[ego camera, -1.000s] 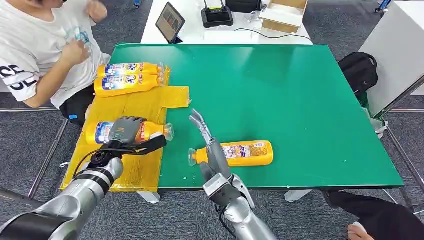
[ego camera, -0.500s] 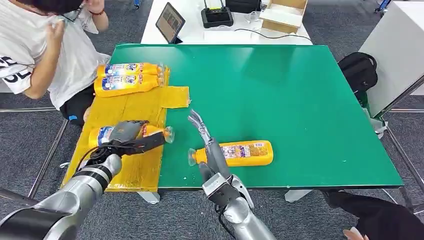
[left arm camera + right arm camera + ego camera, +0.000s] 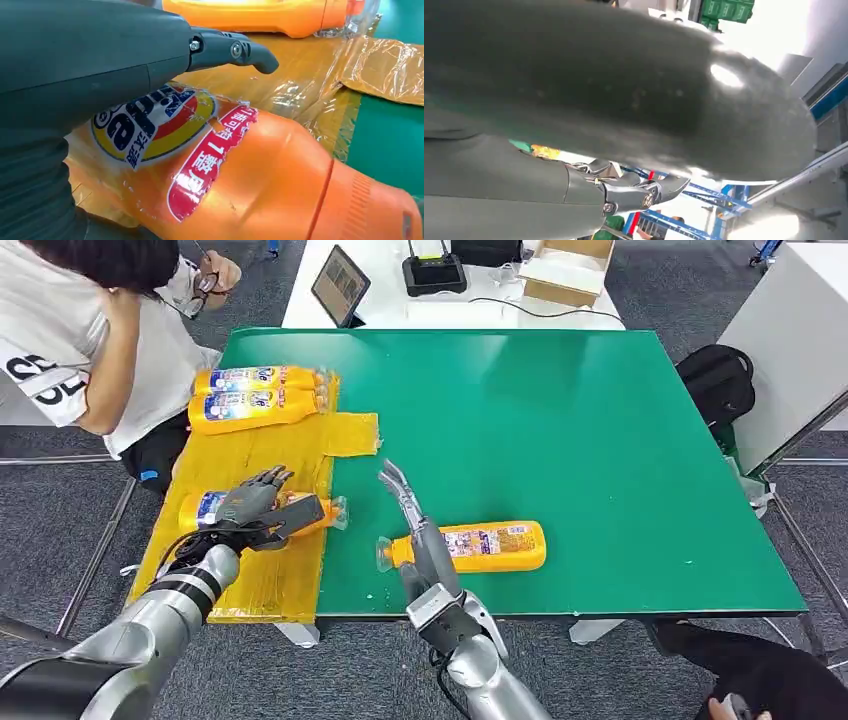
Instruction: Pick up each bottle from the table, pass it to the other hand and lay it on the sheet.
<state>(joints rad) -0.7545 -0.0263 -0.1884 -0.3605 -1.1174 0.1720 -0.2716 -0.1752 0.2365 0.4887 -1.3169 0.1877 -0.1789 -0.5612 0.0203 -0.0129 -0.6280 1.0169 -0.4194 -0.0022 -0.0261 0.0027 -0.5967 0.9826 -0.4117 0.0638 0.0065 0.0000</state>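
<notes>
An orange bottle (image 3: 204, 509) (image 3: 260, 170) lies on its side on the yellow sheet (image 3: 270, 450), cap toward the green table (image 3: 560, 420). My left hand (image 3: 255, 507) (image 3: 90, 65) hovers over its middle with fingers spread and thumb off the bottle, holding nothing. A second orange bottle (image 3: 485, 545) lies on the green table near the front edge. My right hand (image 3: 412, 525) (image 3: 599, 85) stands by its cap end, fingers straight and apart, empty. Two more bottles (image 3: 258, 378) (image 3: 255, 406) lie side by side at the sheet's far end.
A person (image 3: 80, 330) sits at the table's far left corner, close to the sheet. Behind the green table a white table (image 3: 440, 310) carries a tablet, a controller and a box. A black backpack (image 3: 715, 380) and a white cabinet (image 3: 790, 330) stand to the right.
My left hand let go of the bottle on the sheet and spread its fingers off it. The right hand stayed put. The person raised their arms to their head.
</notes>
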